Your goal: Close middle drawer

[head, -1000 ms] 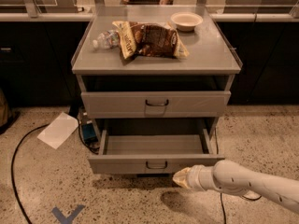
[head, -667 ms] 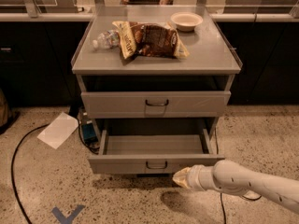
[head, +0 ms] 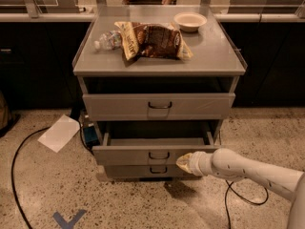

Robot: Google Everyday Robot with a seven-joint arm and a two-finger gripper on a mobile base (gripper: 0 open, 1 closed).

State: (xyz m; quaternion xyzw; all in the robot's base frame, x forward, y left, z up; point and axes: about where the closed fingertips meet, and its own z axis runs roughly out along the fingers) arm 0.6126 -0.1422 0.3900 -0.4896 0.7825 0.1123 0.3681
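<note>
The middle drawer [head: 128,155] stands pulled out. The end effector [head: 184,162], open or closed I cannot tell, sits at 3 o'clock of the loop handle [head: 158,155]. An off-centre push there could skew and jam the drawer.

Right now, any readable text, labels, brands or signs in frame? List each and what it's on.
No text reads clearly.
Snack bag on the cabinet top: print too blurred to read.
Plastic bottle beside it: label too blurred.
Blue tape mark on the floor: a shape, no letters.
Hand at the middle drawer front, right of its handle: no legible markings.
</note>
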